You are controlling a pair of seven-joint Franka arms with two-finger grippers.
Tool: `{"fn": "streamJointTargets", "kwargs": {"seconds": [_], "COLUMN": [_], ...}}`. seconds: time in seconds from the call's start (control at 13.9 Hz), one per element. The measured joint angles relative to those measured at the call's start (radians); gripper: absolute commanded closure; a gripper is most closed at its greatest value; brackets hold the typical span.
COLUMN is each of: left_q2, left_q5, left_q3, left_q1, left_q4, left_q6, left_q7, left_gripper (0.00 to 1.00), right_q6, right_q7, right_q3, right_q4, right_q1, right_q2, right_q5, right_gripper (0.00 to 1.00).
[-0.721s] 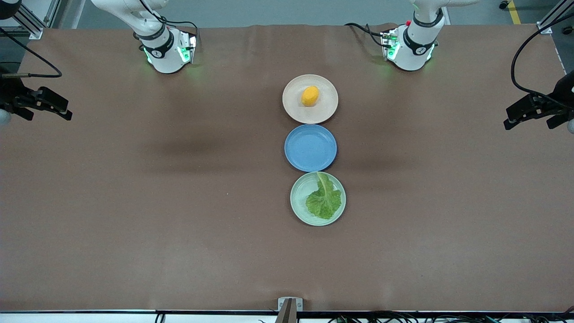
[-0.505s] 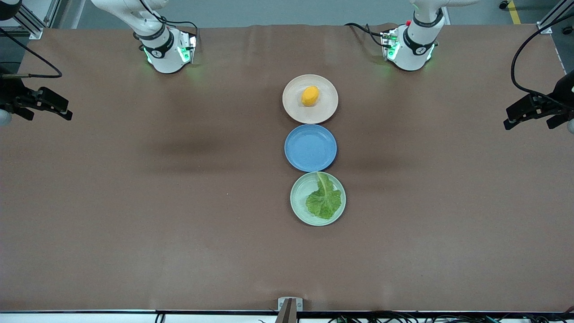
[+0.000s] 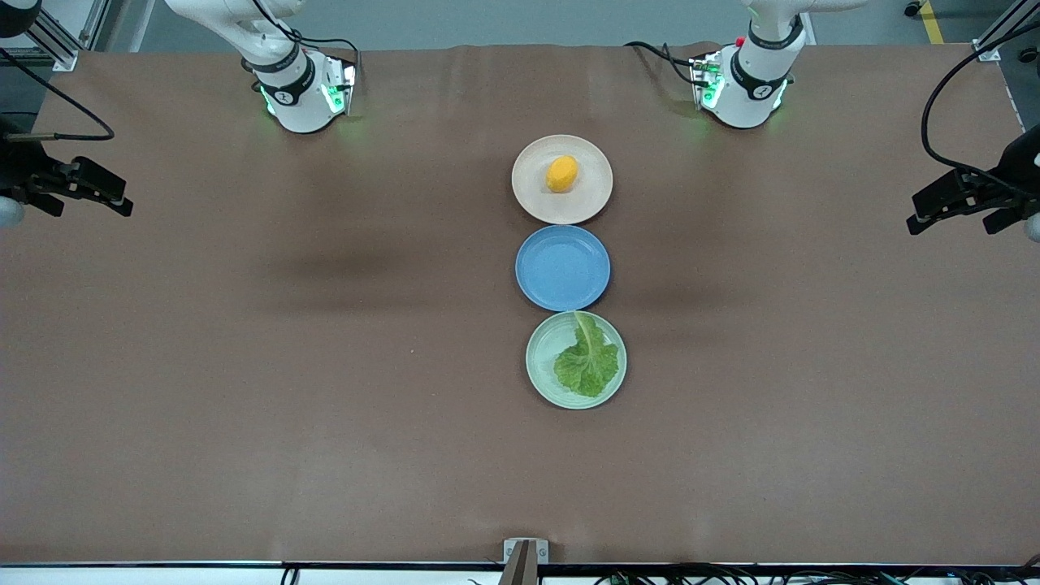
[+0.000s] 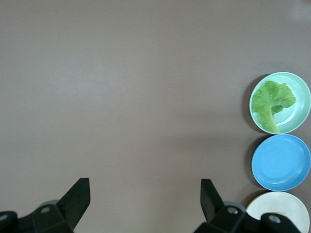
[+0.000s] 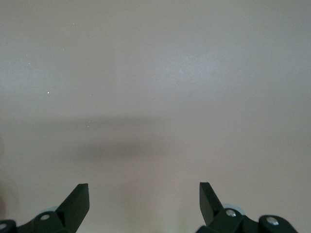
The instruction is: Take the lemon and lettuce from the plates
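So both pincers were empty with their black fingers spread wide: the left gripper [image 3: 946, 213] hung over bare brown table way out at the left arm's end, well apart from the round blue plate [image 3: 562, 268] in the middle, and the right gripper [image 3: 110, 197] hung over the table at the right arm's end, just as far from that blue plate. In the left wrist view the left gripper [image 4: 145, 196] had nothing between its fingers, and it was the same in the right wrist view for the right gripper [image 5: 144, 199], which only saw bare table. The small smooth yellow-orange lemon [image 3: 561, 174] sat on the round beige-cream plate [image 3: 528, 199], which touched the blue plate on the edge farther from the front camera. The crinkly green lettuce leaf [image 3: 587, 361] lay on the pale mint-green round plate [image 3: 540, 382], touching the blue plate on the nearer edge, with its pale stem pointing at the blue plate. Looked to me like the very start, nothing picked yet. Next move, I'd guess, calls for each arm to travel in toward the middle and come down over its item, squeezing the round lemon squarely so it doesn't roll, and pinching the thin leaf low without scraping its plate.
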State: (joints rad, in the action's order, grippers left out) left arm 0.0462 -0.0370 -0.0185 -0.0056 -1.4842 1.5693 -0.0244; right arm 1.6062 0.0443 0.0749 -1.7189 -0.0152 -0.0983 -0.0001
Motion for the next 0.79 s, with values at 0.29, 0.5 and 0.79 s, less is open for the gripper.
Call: {"fn": "streamJointTargets", "kwargs": {"seconds": [0.29,0.5,0.79], "left_q2": [0.069,0.156,0.289], "left_q5": [-0.005,-0.005,-0.005], "left_q3": [-0.027,-0.032,-0.034], "left_q1": [-0.053,-0.147,-0.277], "left_q4": [-0.007,-0.009,-0.009], "left_q6": [0.0,0.012,0.152], "left_q7": [-0.072,-0.265,-0.615], "left_gripper": [0.0,0.0,0.0], "right_q6": [0.0,0.0,0.0], "right_q7": [0.001,0.01,0.035], "right_q3": [-0.001,-0.002,-0.002], "right_q4": [-0.002,-0.002,-0.003], "right_q1": [0.0,0.0,0.0], "right_q2": [-0.001,-0.001,-0.001], "right_q5": [0.002,0.009,0.012], "right_gripper": [0.0,0.0,0.0]}}
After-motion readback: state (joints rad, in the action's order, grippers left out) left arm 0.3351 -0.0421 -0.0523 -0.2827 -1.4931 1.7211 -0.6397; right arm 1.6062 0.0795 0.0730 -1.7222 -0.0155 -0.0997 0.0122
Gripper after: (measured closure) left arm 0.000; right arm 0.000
